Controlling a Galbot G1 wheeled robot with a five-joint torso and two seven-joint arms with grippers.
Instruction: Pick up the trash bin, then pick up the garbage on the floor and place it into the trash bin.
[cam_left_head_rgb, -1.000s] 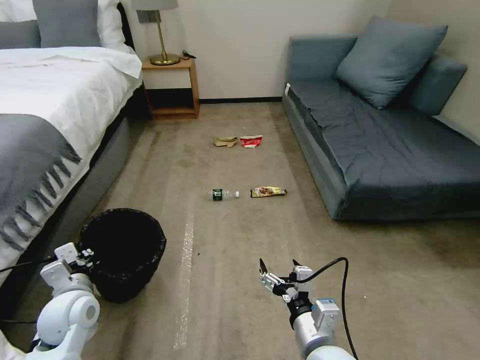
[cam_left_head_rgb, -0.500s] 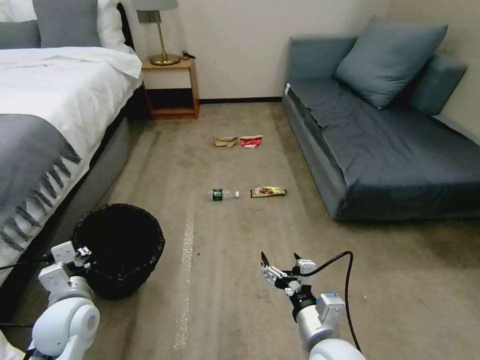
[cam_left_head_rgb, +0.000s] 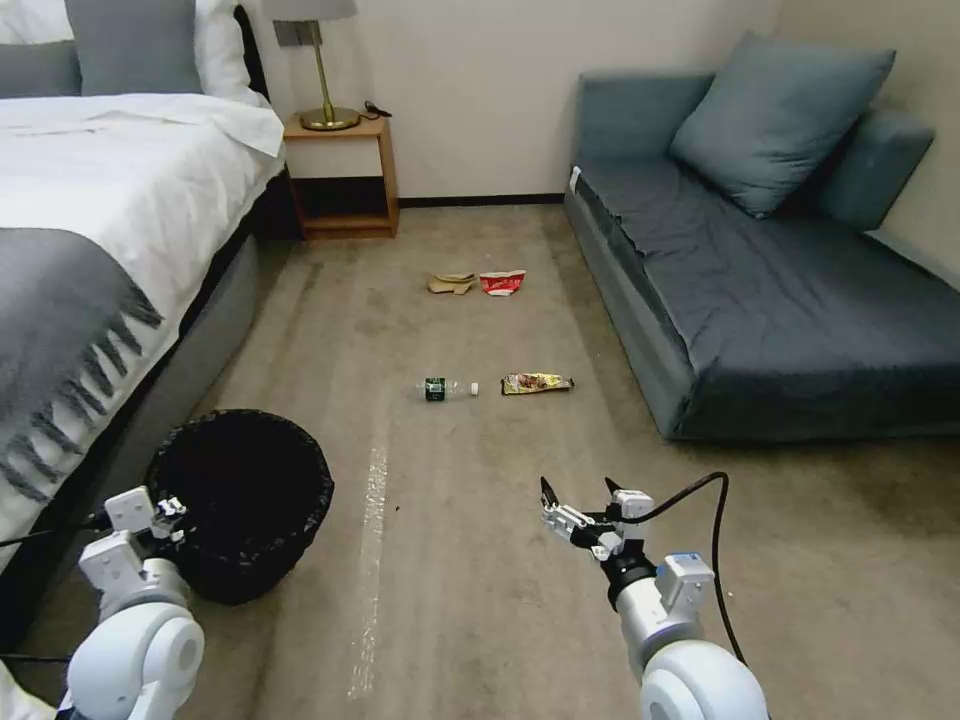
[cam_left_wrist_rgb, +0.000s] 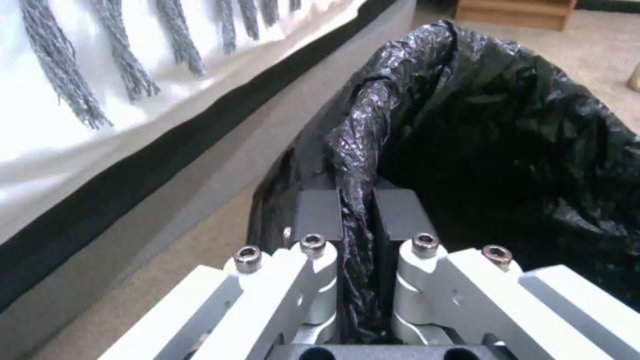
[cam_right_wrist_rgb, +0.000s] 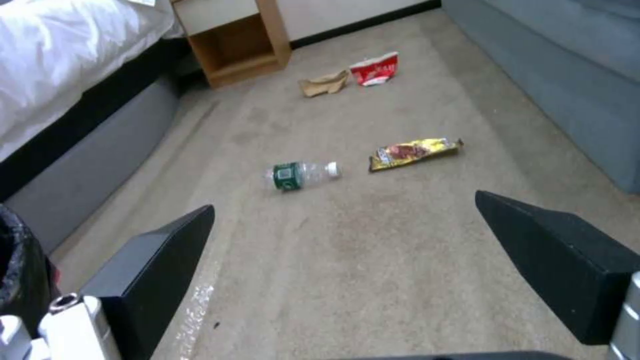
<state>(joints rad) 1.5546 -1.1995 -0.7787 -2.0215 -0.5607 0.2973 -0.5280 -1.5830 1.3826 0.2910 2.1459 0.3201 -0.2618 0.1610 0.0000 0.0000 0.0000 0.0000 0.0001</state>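
My left gripper (cam_left_wrist_rgb: 357, 220) is clamped on the near rim of the trash bin (cam_left_head_rgb: 245, 500), its two dark pads pressed together on a fold of the crinkled black bag (cam_left_wrist_rgb: 507, 130). In the head view this gripper (cam_left_head_rgb: 165, 512) sits at the bin's near-left edge, low on my left, with the bin just beside the bed (cam_left_head_rgb: 90, 250) and its grey fringed throw.

My right gripper (cam_left_head_rgb: 578, 492) hangs over bare carpet (cam_left_head_rgb: 480, 600) on my right, fingers (cam_right_wrist_rgb: 160, 260) spread wide apart and holding nothing. All the garbage lies ahead of it, well apart from the fingertips. Nearest is the clear bottle (cam_left_head_rgb: 447, 388) with its green label and white cap, lying on its side, ahead and a little to the left of this gripper. Just beside the bottle, on its right, is the yellow-red snack wrapper (cam_left_head_rgb: 536, 383), lying flat near the foot of the blue sofa (cam_left_head_rgb: 780, 290). Farther on, nearer the wall, the crumpled brown paper (cam_left_head_rgb: 451, 283) and the crushed red-white cup (cam_left_head_rgb: 502, 282) sit side by side, paper on the left, in front of the wooden nightstand (cam_left_head_rgb: 343, 175).

From the right wrist view the bottle (cam_right_wrist_rgb: 303, 175) and wrapper (cam_right_wrist_rgb: 413, 151) show between the spread fingers, with the paper (cam_right_wrist_rgb: 325, 83) and cup (cam_right_wrist_rgb: 375, 70) beyond.
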